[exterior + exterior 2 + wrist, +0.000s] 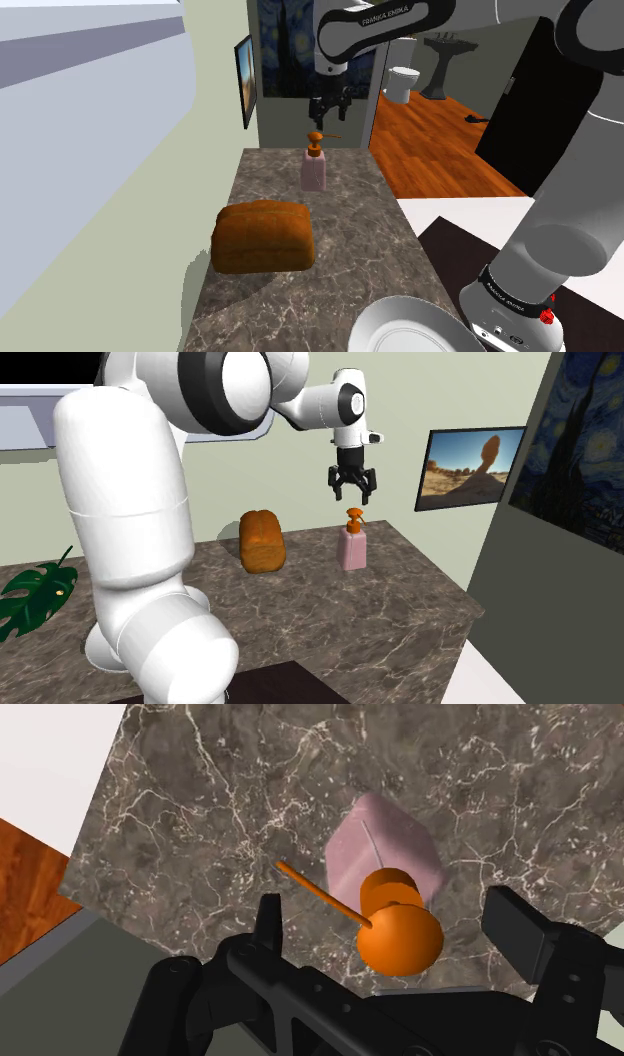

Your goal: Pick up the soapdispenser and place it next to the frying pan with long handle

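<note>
1. Shoulder view: a pink dispenser (315,168) with an orange pump stands upright at the table's (350,250) far end. The open, empty pincer (328,108) hangs just above.
2. Second exterior view: a loaf (262,540) stands near the dispenser (352,547).
3. Wrist view: the pump head shows between wide-apart fingers (520,929). Clamping the slim pump, not the body, could tip it.

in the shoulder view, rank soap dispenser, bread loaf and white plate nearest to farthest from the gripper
1. Soap dispenser, right beneath the gripper.
2. Bread loaf, mid-counter, nearer the camera.
3. White plate, at the counter's near end by the stand.
</note>
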You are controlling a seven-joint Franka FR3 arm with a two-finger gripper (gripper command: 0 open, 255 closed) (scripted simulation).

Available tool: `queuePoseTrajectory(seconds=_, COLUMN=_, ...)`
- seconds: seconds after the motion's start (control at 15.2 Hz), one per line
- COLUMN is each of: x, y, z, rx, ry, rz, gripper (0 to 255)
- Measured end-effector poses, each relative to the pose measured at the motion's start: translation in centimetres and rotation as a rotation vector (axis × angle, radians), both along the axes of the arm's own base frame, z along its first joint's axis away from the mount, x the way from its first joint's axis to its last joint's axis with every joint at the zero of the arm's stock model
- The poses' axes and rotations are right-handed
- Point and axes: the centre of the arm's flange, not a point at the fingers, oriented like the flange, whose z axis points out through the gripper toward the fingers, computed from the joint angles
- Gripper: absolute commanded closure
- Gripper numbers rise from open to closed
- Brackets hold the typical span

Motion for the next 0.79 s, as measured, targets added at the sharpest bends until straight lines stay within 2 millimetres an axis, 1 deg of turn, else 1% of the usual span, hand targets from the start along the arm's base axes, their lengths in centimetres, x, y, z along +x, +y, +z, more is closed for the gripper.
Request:
queuePoseTrajectory(seconds=0.13, x=2.0, y=0.2, z=-1.4, rx=-0.001, ry=0.005, rz=0.003, gripper=0)
queuePoseTrajectory(seconds=0.2, x=3.1, y=0.6, z=-2.3, rx=-0.001, ry=0.007, rz=0.004, gripper=0)
queuePoseTrajectory(seconds=0.33, x=5.6, y=1.3, z=-3.0, rx=-0.002, ry=0.012, rz=0.007, gripper=0)
queuePoseTrajectory(seconds=0.46, x=6.4, y=1.6, z=-4.2, rx=-0.002, ry=0.015, rz=0.008, gripper=0)
queuePoseTrajectory(seconds=0.66, x=6.6, y=1.5, z=-6.1, rx=-0.002, ry=0.015, rz=0.008, gripper=0)
queuePoseTrajectory(seconds=0.79, x=6.7, y=1.2, z=-7.1, rx=-0.002, ry=0.015, rz=0.008, gripper=0)
